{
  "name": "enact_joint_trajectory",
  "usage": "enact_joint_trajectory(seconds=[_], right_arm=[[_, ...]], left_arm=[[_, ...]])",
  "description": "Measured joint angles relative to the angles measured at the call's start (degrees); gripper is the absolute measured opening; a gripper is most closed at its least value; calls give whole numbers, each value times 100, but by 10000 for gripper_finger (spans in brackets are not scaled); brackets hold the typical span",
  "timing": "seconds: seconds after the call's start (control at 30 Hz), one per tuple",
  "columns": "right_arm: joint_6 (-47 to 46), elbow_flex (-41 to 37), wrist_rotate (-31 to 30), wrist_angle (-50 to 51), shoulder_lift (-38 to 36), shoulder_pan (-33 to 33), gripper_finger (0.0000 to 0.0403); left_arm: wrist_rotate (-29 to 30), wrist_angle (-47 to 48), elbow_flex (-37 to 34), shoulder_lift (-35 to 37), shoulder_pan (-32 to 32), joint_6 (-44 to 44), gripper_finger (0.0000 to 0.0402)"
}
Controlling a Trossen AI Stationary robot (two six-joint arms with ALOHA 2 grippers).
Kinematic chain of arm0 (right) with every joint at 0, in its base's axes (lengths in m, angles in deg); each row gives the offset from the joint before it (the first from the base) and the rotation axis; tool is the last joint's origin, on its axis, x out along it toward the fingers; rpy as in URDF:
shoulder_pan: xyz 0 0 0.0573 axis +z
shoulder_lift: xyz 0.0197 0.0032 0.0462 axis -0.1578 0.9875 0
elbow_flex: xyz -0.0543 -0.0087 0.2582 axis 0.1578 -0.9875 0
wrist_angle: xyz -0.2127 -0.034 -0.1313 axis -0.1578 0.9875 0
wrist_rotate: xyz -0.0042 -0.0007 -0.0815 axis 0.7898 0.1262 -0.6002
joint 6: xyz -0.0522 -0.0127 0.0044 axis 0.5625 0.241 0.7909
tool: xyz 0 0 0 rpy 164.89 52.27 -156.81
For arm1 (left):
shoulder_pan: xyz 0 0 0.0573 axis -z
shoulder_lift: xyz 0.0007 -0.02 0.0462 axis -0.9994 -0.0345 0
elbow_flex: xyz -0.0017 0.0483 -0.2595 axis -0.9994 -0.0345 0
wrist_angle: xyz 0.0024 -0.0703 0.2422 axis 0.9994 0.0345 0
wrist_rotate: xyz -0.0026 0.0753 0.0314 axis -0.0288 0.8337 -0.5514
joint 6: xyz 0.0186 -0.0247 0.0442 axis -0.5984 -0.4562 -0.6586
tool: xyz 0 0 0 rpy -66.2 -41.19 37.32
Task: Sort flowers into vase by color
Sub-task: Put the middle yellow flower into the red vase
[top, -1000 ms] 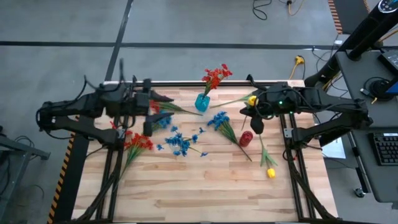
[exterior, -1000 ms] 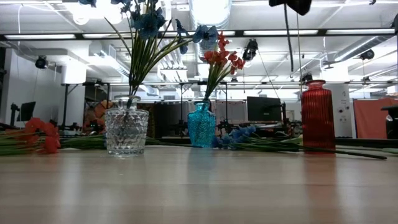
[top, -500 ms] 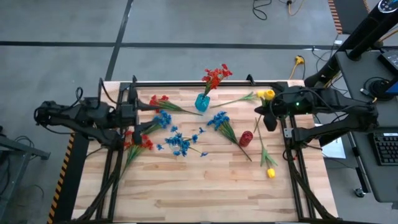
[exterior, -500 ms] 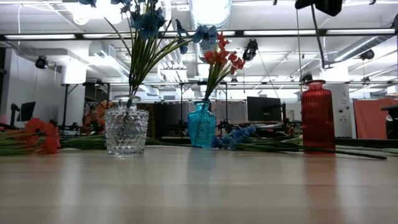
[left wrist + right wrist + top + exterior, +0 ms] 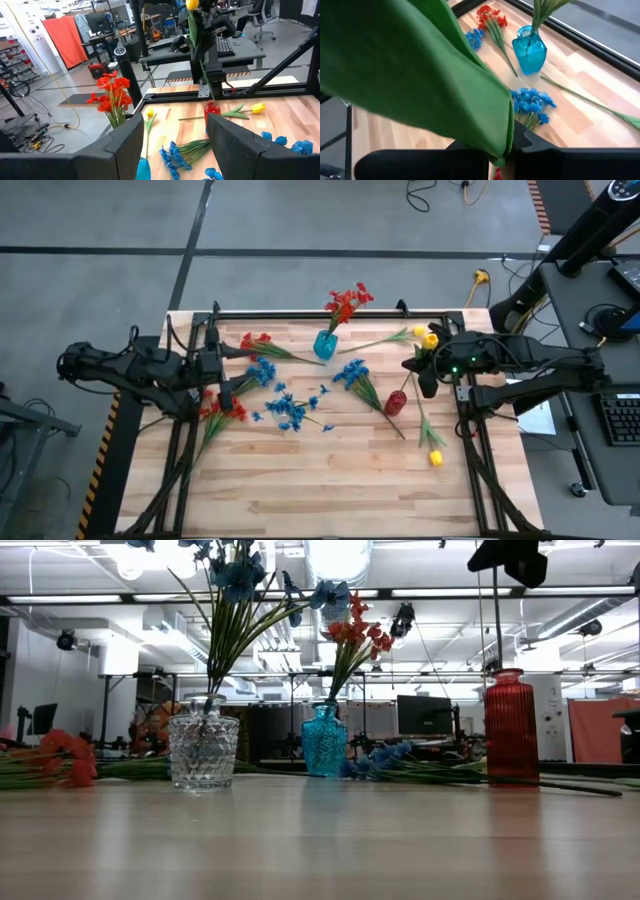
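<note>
Fingers (image 5: 125,145) of my left gripper (image 5: 232,377) stand partly open, nothing between them; it hangs over the left part of the table (image 5: 330,490), beside the clear vase (image 5: 204,750). From above that vase is mostly hidden under its flowers, but the level camera shows it upright with blue flowers (image 5: 236,578) in it. Loose red flowers (image 5: 226,409) lie flat just in front of the left gripper, and another red stem (image 5: 256,341) lies behind it near the back edge. The blue flowers (image 5: 291,409) in the clear vase stand mid-table. Blue vase (image 5: 325,344) stands upright near the back edge, centre, with red flowers (image 5: 347,302) in it. A second bunch of blue flowers (image 5: 352,374) lies flat to its right, stalks pointing toward the red vase (image 5: 397,402), which stands upright right of centre. My right gripper (image 5: 424,364) is raised above and just behind the red vase, pinched shut on a yellow flower (image 5: 430,338); the left wrist camera shows that stem (image 5: 197,47) hanging down toward the vase. A green leaf fills most of the right wrist camera. One yellow flower (image 5: 435,457) lies flat near the right front, and another yellow flower (image 5: 408,332) lies by the back edge, just left of the held one.
</note>
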Motion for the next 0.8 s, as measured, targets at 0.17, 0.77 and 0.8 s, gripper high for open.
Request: enact_joint_trajectory(seconds=[0.17,0.77,0.8], right_arm=[[161,252,-18,212,-15,0,9],[403,-318,-149,218,-11,0,9],[403,-357,-149,178,-11,0,9]], left_arm=[[0,-19,0,-29,0,-2,200],[41,-163,-17,-59,0,70,200],[49,-167,-17,-68,0,70,200]])
